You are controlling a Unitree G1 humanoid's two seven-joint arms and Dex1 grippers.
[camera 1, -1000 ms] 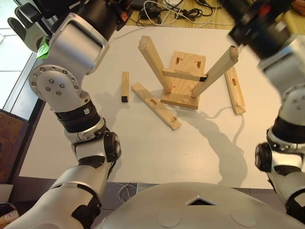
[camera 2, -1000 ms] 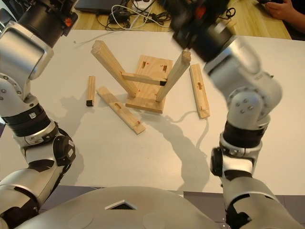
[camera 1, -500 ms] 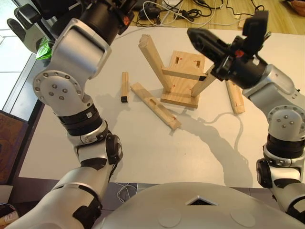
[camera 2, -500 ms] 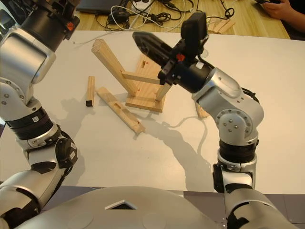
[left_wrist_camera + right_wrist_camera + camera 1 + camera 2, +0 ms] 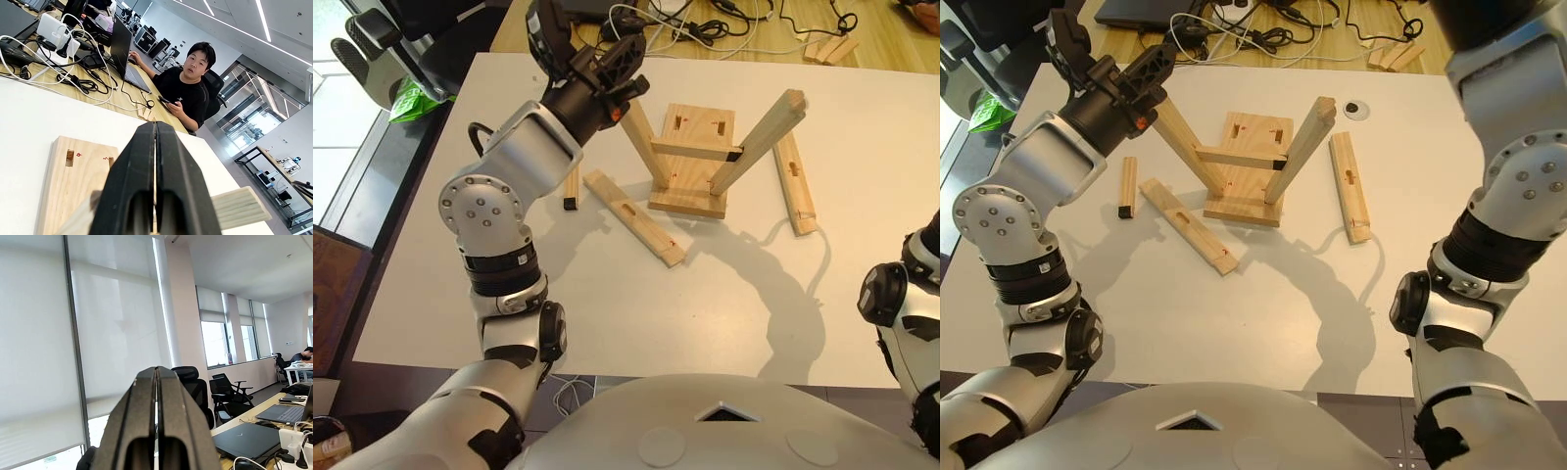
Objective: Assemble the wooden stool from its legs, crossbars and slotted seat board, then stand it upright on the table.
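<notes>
Lying seat-down, likely so legs slot in from above, stool (image 5: 697, 127); left pincer (image 5: 1160, 57) closed beside one leg (image 5: 1190, 147), right pincer (image 5: 156, 374) closed, held high.

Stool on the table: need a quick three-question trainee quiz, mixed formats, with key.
1. True or false: the seat board lies flat with four legs fitted.
2. How many loose wooden pieces lie on the white table beside the seat board? A) one B) three C) five
3. Fill in: the left pincer is by the upper end of the fitted leg on the robot's ___ side.
Key: 1 false, only two are fitted; 2 B; 3 left.
</notes>
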